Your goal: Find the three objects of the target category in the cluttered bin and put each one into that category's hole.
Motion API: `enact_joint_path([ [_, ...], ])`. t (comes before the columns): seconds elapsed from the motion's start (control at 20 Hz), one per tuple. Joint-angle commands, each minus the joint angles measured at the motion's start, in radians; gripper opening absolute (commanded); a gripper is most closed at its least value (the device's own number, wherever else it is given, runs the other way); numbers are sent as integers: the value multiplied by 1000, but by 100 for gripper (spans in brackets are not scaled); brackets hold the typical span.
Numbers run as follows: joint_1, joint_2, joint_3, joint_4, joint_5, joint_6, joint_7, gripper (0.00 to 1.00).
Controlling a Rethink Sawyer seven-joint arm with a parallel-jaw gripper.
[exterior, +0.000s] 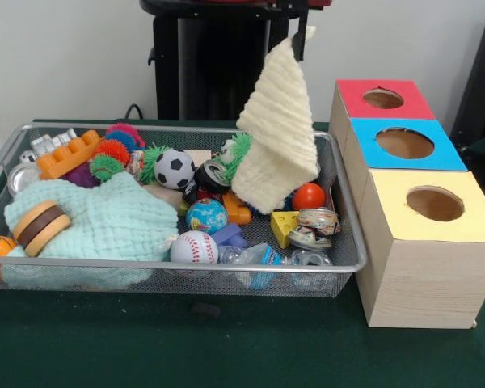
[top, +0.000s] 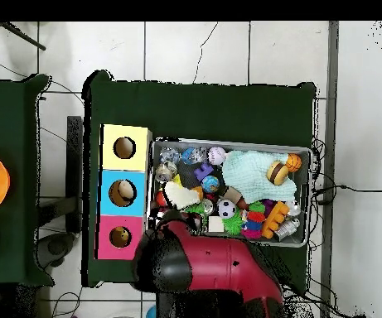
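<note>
The wire-mesh bin sits on the green table, full of toys. My gripper shows only as dark tips at the top, above the bin's right part. It is shut on a corner of a cream ribbed cloth, which hangs down over the bin's right side. In the overhead view the red arm reaches over the bin and the cloth shows near its left end. Three wood-grain boxes stand beside the bin, with a red-top hole, a blue-top hole and a yellow-top hole.
In the bin lie a soccer ball, a baseball, a globe ball, a red ball, a mint cloth, a toy burger, an orange brick, a crushed can and a plastic bottle.
</note>
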Motion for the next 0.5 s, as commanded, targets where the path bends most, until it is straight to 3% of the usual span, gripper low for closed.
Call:
enact_joint_path([
  [0.05, 27, -21, -31, 67, 46, 44, 172, 0],
  [0.3, 28, 0, -37, 55, 45, 25, 156, 0],
  [0.35, 13, 1, -20, 67, 56, -4, 144, 100],
  [0.5, -24, 7, 13, 72, 73, -21, 120, 100],
])
